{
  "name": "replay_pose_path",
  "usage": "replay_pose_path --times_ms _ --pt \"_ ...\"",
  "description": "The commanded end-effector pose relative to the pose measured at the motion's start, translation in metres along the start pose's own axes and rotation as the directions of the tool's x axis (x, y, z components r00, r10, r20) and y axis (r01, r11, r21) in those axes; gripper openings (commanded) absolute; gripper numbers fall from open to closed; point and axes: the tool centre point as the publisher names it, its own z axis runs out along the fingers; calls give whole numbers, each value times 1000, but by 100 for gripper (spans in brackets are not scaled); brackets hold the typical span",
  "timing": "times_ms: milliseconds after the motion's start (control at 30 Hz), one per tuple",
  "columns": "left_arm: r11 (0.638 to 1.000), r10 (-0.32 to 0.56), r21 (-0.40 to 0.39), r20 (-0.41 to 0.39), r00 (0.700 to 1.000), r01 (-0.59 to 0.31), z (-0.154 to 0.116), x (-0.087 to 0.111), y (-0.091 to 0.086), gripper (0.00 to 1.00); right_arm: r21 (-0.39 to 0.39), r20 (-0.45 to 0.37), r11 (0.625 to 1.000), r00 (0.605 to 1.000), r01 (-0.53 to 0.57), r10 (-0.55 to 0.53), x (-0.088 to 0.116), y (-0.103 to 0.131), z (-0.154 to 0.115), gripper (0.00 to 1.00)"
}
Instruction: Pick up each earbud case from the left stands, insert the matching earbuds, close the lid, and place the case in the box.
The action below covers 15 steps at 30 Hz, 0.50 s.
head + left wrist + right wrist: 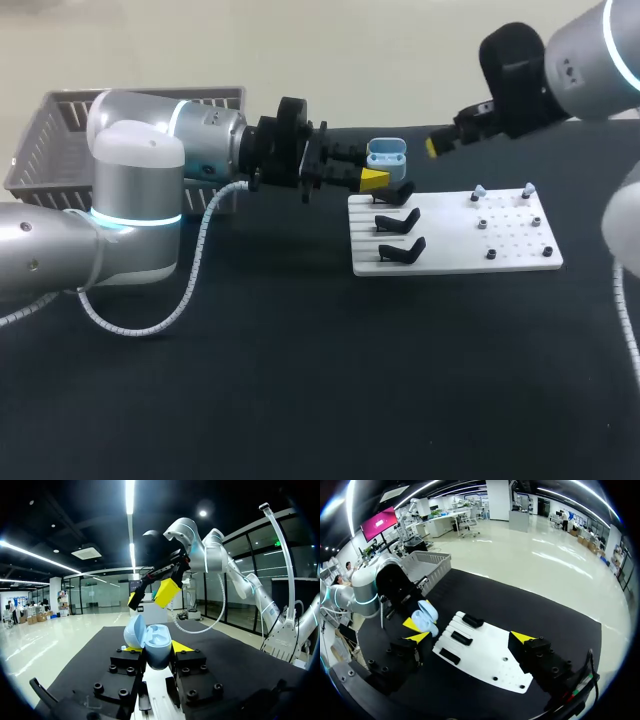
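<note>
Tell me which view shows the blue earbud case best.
The left wrist view: the earbud case is close, lid open, held in the left gripper. The head and right wrist views show it smaller and farther off.

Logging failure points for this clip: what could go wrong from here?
The left gripper pinches the earbud case only by its lower body, lid open; a push might tilt or slip it. The open, empty right gripper hangs close to that lid and could knock it. The earbuds on the white board look small, so a pickup may miss.
</note>
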Motion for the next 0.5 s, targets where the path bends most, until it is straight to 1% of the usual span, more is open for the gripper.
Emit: replay_pose_path --times_ms 33,100,167,333,400,467,500 --pt "1000 3 -2 3 1000 -3 0 1 0 0 221 -15 975 1000 -7 10 11 -10 -18 100" --pt "1000 3 -2 3 1000 -3 0 1 0 0 232 -78 973 997 5 13 15 -20 -17 100" --pt "1000 3 -2 3 1000 -3 0 1 0 0 243 -118 970 993 8 21 19 -29 -16 100" --pt "1000 3 -2 3 1000 -3 0 1 0 0 306 -246 951 969 53 25 30 -53 -6 100" --pt "1000 3 -2 3 1000 -3 0 1 0 0 303 -284 951 958 65 25 33 -61 -1 100" --pt "1000 3 -2 3 1000 -3 0 1 0 0 318 -326 944 945 90 19 37 -70 4 100" --pt "1000 3 -2 3 1000 -3 0 1 0 0 311 -345 946 938 92 22 39 -74 6 100"
